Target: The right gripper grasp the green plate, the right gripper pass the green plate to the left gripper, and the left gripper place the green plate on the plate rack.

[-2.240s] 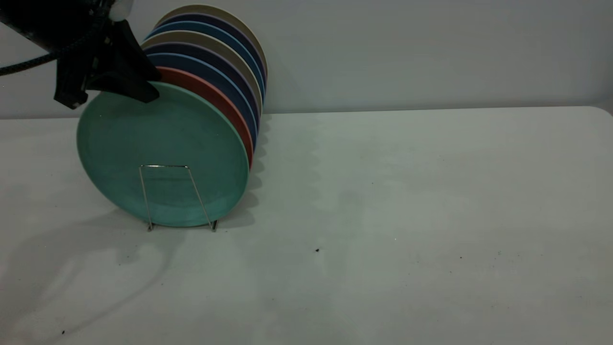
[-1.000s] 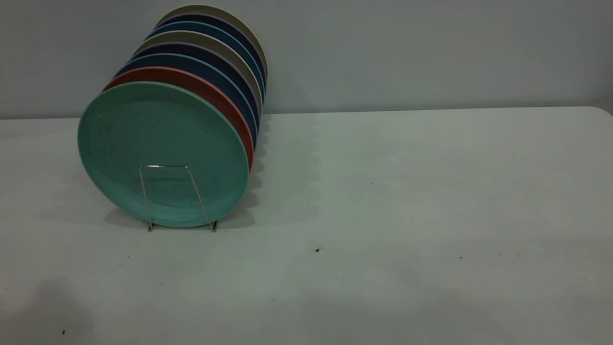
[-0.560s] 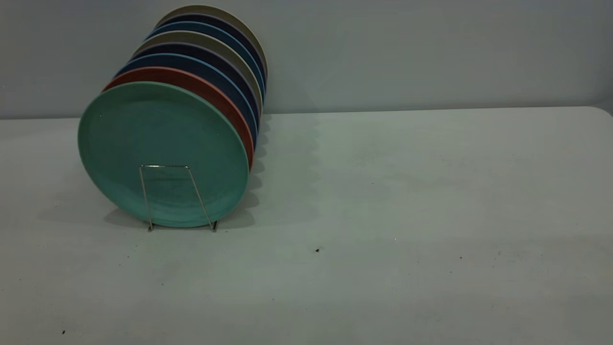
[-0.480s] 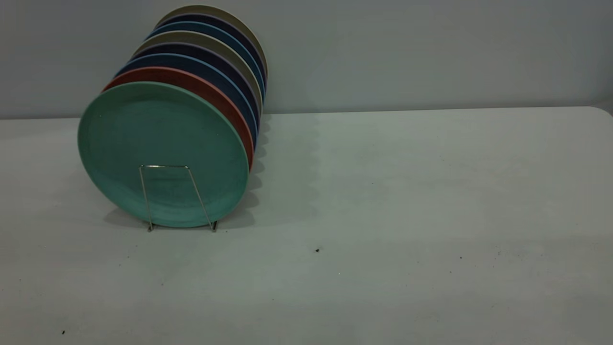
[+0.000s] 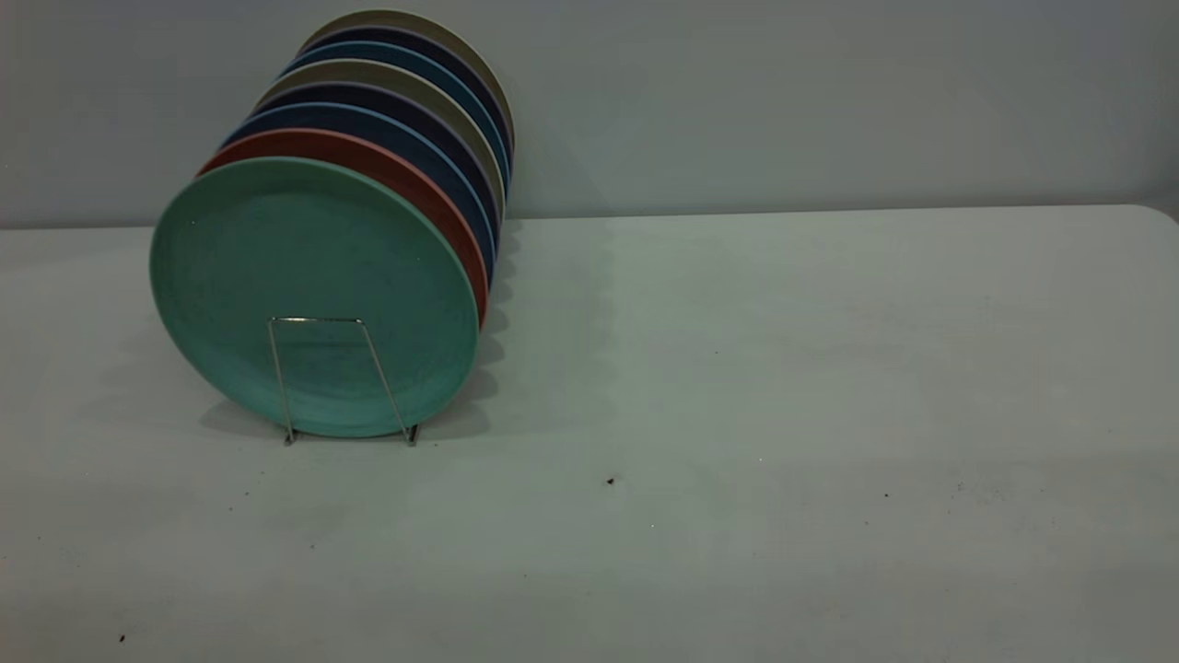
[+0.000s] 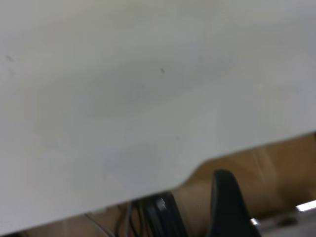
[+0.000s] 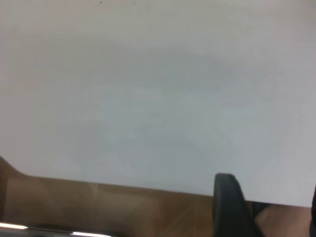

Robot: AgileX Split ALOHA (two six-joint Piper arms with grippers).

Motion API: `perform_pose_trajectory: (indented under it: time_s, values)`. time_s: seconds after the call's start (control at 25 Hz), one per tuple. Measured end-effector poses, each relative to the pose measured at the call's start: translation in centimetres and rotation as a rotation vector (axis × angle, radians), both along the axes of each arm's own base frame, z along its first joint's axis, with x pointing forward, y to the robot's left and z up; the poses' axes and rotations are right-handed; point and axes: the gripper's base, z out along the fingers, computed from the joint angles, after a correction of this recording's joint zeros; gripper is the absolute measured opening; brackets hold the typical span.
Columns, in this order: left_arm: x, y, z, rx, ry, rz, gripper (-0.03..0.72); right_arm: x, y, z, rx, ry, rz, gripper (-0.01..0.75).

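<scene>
The green plate (image 5: 304, 267) stands upright at the front of the plate rack (image 5: 315, 319), behind its front wire loop, at the table's left. Neither gripper shows in the exterior view. In the left wrist view the left gripper (image 6: 269, 197) hangs over the table's edge, one black finger (image 6: 224, 202) showing, with nothing between the jaws. In the right wrist view the right gripper (image 7: 270, 197) is also at the table's edge, one finger (image 7: 229, 205) showing and a sliver of the other at the frame's border, open and empty.
Behind the green plate stand a salmon-pink plate (image 5: 405, 180), several dark blue plates (image 5: 433, 157) and olive-beige plates (image 5: 461, 55) in the same rack. The white table (image 5: 783, 368) stretches to the right. Brown floor (image 7: 98, 207) shows past the table's edge.
About two seconds ago the left gripper was at the green plate's top rim; it has let go and left the exterior view. The plate stays in the rack.
</scene>
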Motion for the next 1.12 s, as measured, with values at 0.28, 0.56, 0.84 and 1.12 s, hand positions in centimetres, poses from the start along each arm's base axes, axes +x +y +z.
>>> perform_pose_trajectory:
  time_s: [0.28, 0.56, 0.84, 1.12]
  values:
    - [-2.3, 0.3, 0.0, 0.012, -0.158, 0.023, 0.451, -2.0, -0.3, 0.4, 0.014, -0.145, -0.056, 0.405]
    - [-3.0, 0.3, -0.1, 0.01, -0.207, 0.023, 0.451, -4.6, -0.5, 0.4, 0.02, -0.314, -0.117, 0.405]
    - [-3.6, 0.3, -0.2, 0.009, -0.241, 0.023, 0.451, -4.6, -0.5, 0.4, 0.02, -0.314, -0.121, 0.405]
    - [-3.6, 0.3, -0.2, 0.009, -0.24, 0.023, 0.451, -4.6, -0.5, 0.4, 0.02, -0.314, -0.121, 0.405]
